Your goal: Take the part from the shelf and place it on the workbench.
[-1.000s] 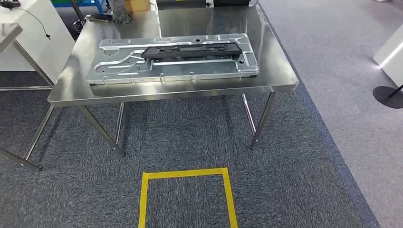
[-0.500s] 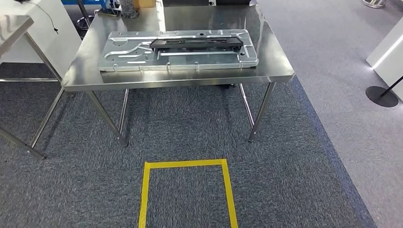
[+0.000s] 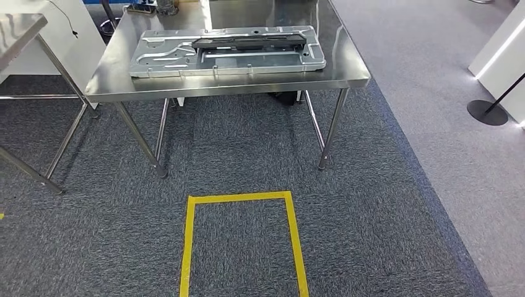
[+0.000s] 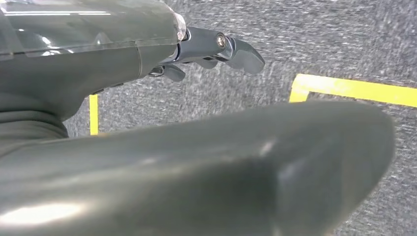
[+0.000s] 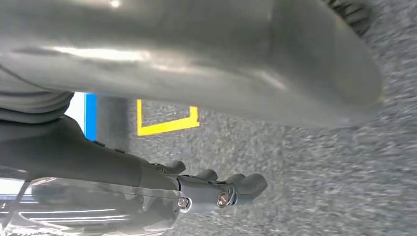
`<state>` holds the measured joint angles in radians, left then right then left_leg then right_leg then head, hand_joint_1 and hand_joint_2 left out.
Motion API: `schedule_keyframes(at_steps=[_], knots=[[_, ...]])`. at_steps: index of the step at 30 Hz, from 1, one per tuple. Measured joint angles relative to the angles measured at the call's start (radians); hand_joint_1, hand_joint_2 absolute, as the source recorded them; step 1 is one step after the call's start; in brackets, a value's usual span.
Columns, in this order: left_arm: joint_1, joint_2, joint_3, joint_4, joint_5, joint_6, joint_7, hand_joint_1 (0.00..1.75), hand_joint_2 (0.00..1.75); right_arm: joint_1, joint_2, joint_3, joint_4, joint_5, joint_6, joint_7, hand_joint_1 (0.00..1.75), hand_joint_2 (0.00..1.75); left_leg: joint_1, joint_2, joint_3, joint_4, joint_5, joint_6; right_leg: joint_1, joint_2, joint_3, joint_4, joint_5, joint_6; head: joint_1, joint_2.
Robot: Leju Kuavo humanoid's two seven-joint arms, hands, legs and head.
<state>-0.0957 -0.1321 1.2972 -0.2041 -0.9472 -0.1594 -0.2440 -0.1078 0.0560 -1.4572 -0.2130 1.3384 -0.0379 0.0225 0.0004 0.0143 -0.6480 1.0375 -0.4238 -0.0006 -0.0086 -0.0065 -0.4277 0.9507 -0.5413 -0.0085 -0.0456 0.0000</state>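
Observation:
On the steel workbench [image 3: 229, 88] at the top of the head view lies a large silver stamped metal panel [image 3: 186, 59]. A long black part [image 3: 247, 42] rests across its far half. My left hand [image 4: 162, 59] hangs over the grey carpet, its dark fingers [image 4: 236, 49] spread from the thick thumb, with nothing held. My right hand [image 5: 196, 189] hangs the same way, its fingers [image 5: 246, 184] loosely extended and empty. Both hands are well away from the bench.
A yellow tape square [image 3: 241, 198] marks the carpet in front of the bench. Another steel table [image 3: 18, 28] stands at the left. A white cabinet [image 3: 501, 49] and a black round stand base [image 3: 487, 112] are at the right, on paler flooring.
The whole picture has shifted: the bench now sits higher and farther off and more carpet shows, so the camera has moved back. The panel and black part lie as before.

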Motion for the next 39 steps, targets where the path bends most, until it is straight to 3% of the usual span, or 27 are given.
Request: schedule_keyframes(at_steps=[3, 4, 5, 6, 8, 9, 11, 13, 15, 18, 19, 20, 21, 22, 24, 25, 27, 31, 34, 37, 38, 39], knots=[[0.003, 0.0, 0.0, 0.0, 0.001, 0.009, 0.001, 0.0, 0.0, 0.002, 0.0, 0.0, 0.0, -0.003, 0.002, -0.001, 0.0, 0.0, 0.008, -0.005, -0.043, 0.157, -0.133, -0.014, -0.001, -0.002, -0.036, 0.0, 0.032, -0.009, 0.0, 0.0], [0.004, 0.0, 0.0, 0.0, 0.001, 0.011, 0.002, 0.0, 0.0, 0.002, 0.0, -0.001, 0.001, -0.005, 0.004, -0.004, 0.0, 0.0, 0.01, -0.005, -0.053, 0.213, -0.149, -0.018, -0.001, -0.003, -0.049, 0.002, 0.042, -0.008, 0.0, 0.0], [0.004, 0.0, 0.0, 0.0, 0.001, 0.015, 0.002, 0.0, 0.0, 0.003, 0.0, -0.001, 0.001, -0.009, 0.007, -0.01, 0.0, 0.0, 0.012, -0.005, -0.05, 0.246, -0.141, -0.021, -0.001, -0.003, -0.064, 0.006, 0.051, -0.006, 0.0, 0.0], [0.004, 0.001, 0.0, 0.0, 0.001, 0.018, 0.002, 0.0, 0.0, 0.004, 0.0, -0.001, 0.001, -0.012, 0.011, -0.016, 0.0, 0.0, 0.013, -0.005, -0.032, 0.245, -0.116, -0.022, -0.002, -0.003, -0.077, 0.01, 0.058, -0.003, 0.0, 0.0], [0.004, 0.002, 0.0, 0.0, 0.001, 0.023, 0.004, 0.0, 0.0, 0.005, 0.001, -0.001, 0.003, -0.018, 0.018, -0.032, 0.0, 0.0, 0.016, -0.005, 0.055, 0.141, -0.07, -0.022, -0.004, -0.003, -0.1, 0.022, 0.067, 0.005, 0.0, 0.0], [0.003, 0.003, 0.001, 0.0, 0.001, 0.024, 0.005, 0.0, 0.0, 0.005, 0.002, -0.001, 0.003, -0.02, 0.021, -0.039, 0.0, 0.0, 0.015, -0.006, 0.106, 0.068, -0.067, -0.018, -0.004, -0.003, -0.109, 0.029, 0.07, 0.009, 0.0, 0.0], [0.001, 0.003, 0.0, 0.0, 0.001, 0.026, 0.006, 0.0, 0.0, 0.003, 0.003, -0.003, 0.004, -0.028, 0.022, -0.049, 0.0, 0.87, 0.012, -0.008, 0.167, -0.032, -0.087, -0.007, -0.001, -0.003, -0.122, 0.04, 0.077, 0.022, 0.0, 0.0], [0.003, 0.004, 0.0, 0.0, 0.002, 0.026, 0.008, 0.0, 0.0, 0.003, 0.003, -0.006, 0.004, -0.034, 0.022, -0.052, 0.0, 1.75, 0.012, -0.008, 0.167, -0.052, -0.094, 0.009, 0.001, -0.004, -0.129, 0.044, 0.085, 0.035, 0.0, 0.0], [0.005, 0.004, 0.0, 0.0, 0.002, 0.026, 0.009, 0.0, 0.0, 0.003, 0.003, -0.01, 0.005, -0.035, 0.022, -0.054, 0.0, 1.75, 0.014, -0.006, 0.159, -0.057, -0.084, 0.024, -0.002, -0.002, -0.143, 0.071, 0.064, 0.045, 0.0, 0.0], [0.005, 0.005, 0.001, 0.0, 0.003, 0.027, 0.014, 0.0, 0.0, 0.006, 0.004, -0.011, 0.006, -0.035, 0.027, -0.065, 0.0, 1.75, 0.01, -0.003, 0.141, -0.058, -0.07, 0.041, -0.006, 0.001, -0.217, 0.246, -0.043, 0.053, 0.0, 0.0], [0.005, 0.006, 0.002, 0.0, 0.004, 0.028, 0.019, 0.0, 0.44, 0.006, 0.004, -0.011, 0.006, -0.034, 0.028, -0.07, 0.0, 1.75, 0.007, -0.002, 0.135, -0.057, -0.066, 0.044, -0.007, 0.001, -0.239, 0.304, -0.069, 0.057, 0.0, 0.0], [0.005, 0.006, 0.002, 0.0, 0.006, 0.031, 0.026, 0.0, 0.87, 0.007, 0.004, -0.011, 0.006, -0.031, 0.029, -0.072, 0.0, 1.75, 0.006, -0.002, 0.13, -0.056, -0.064, 0.045, -0.008, 0.001, -0.245, 0.33, -0.075, 0.061, 0.0, 0.0], [0.006, 0.006, 0.003, 0.0, 0.008, 0.036, 0.035, 0.0, 1.31, 0.008, 0.004, -0.011, 0.006, -0.026, 0.027, -0.068, 0.0, 1.75, 0.005, -0.002, 0.126, -0.053, -0.062, 0.046, -0.01, 0.002, -0.229, 0.315, -0.061, 0.065, 0.0, 0.0], [0.006, 0.006, 0.004, 0.0, 0.009, 0.041, 0.043, 0.0, 1.75, 0.009, 0.004, -0.011, 0.006, -0.021, 0.025, -0.063, 0.0, 1.31, 0.005, -0.003, 0.125, -0.05, -0.061, 0.046, -0.013, 0.001, -0.194, 0.261, -0.033, 0.068, 0.0, 0.0], [0.005, 0.005, 0.006, 0.0, 0.011, 0.049, 0.053, 0.0, 1.75, 0.007, 0.004, -0.009, 0.006, -0.015, 0.022, -0.057, 0.0, 0.44, 0.002, -0.004, 0.12, -0.039, -0.062, 0.043, -0.018, 0.002, -0.109, 0.114, 0.019, 0.072, 0.0, 0.0], [0.004, 0.005, 0.007, 0.0, 0.012, 0.051, 0.055, 0.0, 1.75, 0.006, 0.004, -0.009, 0.006, -0.016, 0.022, -0.058, 0.0, 0.0, -0.001, -0.004, 0.117, -0.033, -0.063, 0.04, -0.019, 0.003, -0.084, 0.065, 0.031, 0.068, 0.0, 0.0], [0.003, 0.005, 0.009, 0.0, 0.012, 0.054, 0.056, 0.0, 1.75, 0.006, 0.004, -0.008, 0.006, -0.022, 0.025, -0.06, 0.0, 0.0, -0.006, -0.004, 0.111, -0.025, -0.064, 0.034, -0.016, 0.005, -0.074, 0.035, 0.033, 0.058, 0.0, 0.0], [0.003, 0.005, 0.011, 0.0, 0.012, 0.059, 0.055, 0.0, 1.75, 0.008, 0.004, -0.009, 0.006, -0.035, 0.024, -0.063, 0.0, 1.75, -0.003, -0.004, 0.109, -0.027, -0.06, 0.027, -0.011, 0.005, -0.078, 0.038, 0.037, 0.051, 0.0, 0.0], [0.003, 0.005, 0.01, 0.0, 0.01, 0.059, 0.055, 0.0, 1.75, 0.008, 0.004, -0.009, 0.006, -0.038, 0.021, -0.065, 0.0, 1.75, 0.0, -0.004, 0.109, -0.028, -0.058, 0.025, -0.01, 0.005, -0.079, 0.04, 0.038, 0.049, 0.0, 0.0], [0.007, 0.007, -0.009, 0.0, 0.022, 0.058, 0.055, 0.0, 0.44, 0.012, 0.002, 0.014, 0.005, -0.062, 0.021, -0.064, 0.0, 1.75, 0.001, -0.004, 0.108, -0.028, -0.058, 0.024, -0.009, 0.005, -0.08, 0.04, 0.038, 0.048, 0.0, 0.0], [0.01, 0.009, -0.023, 0.0, 0.032, 0.059, 0.056, 0.0, 0.0, 0.016, 0.002, 0.031, 0.004, -0.077, 0.021, -0.064, 0.0, 1.31, 0.001, -0.004, 0.108, -0.028, -0.058, 0.023, -0.009, 0.005, -0.08, 0.04, 0.038, 0.048, 0.0, 0.0], [0.012, 0.009, -0.031, 0.0, 0.038, 0.059, 0.057, 0.0, 0.0, 0.017, 0.001, 0.041, 0.004, -0.085, 0.021, -0.064, 0.0, 1.16, 0.001, -0.004, 0.108, -0.028, -0.057, 0.023, -0.009, 0.005, -0.08, 0.041, 0.038, 0.048, 0.0, 0.0]])
